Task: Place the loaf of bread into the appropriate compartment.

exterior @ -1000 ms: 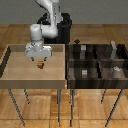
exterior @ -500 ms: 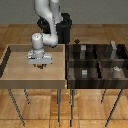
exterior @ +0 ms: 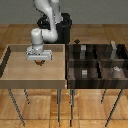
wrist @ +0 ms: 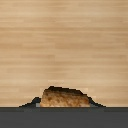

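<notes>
I find the loaf of bread (exterior: 38,63) low over the floor of my light tan tray (exterior: 15,75), on the exterior view's left, directly beneath my pincer (exterior: 39,60). Through my wrist view the loaf (wrist: 65,97) shows a golden-brown, mottled crumb with a darker crust along its upper edge. The appropriate compartment (exterior: 85,76) is a square, dark-brown, wood-walled section of the divided bin, well apart from the loaf, holding a small grey cube (exterior: 84,73).
</notes>
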Available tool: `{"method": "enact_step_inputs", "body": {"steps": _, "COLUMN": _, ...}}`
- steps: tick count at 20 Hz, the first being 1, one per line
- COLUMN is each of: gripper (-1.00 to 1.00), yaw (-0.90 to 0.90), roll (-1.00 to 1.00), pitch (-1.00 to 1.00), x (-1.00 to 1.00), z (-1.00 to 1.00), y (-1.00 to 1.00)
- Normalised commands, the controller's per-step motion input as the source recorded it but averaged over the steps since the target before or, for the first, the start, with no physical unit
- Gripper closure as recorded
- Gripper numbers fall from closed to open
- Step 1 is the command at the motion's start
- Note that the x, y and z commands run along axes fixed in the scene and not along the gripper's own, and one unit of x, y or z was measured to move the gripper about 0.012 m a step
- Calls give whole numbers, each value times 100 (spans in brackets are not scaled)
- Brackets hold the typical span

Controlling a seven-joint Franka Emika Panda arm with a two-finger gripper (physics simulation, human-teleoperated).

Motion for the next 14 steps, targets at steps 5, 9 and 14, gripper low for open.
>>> {"method": "enact_step_inputs", "body": {"steps": 5, "gripper": 100, "yaw": 0, "roll": 0, "pitch": 0, "x": 0, "z": 100, "y": 0}}
{"method": "enact_step_inputs", "body": {"steps": 9, "gripper": 100, "yaw": 0, "roll": 0, "pitch": 0, "x": 0, "z": 50, "y": 4}}
{"method": "enact_step_inputs", "body": {"steps": 14, "gripper": 100, "yaw": 0, "roll": 0, "pitch": 0, "x": 0, "z": 0, "y": 100}}
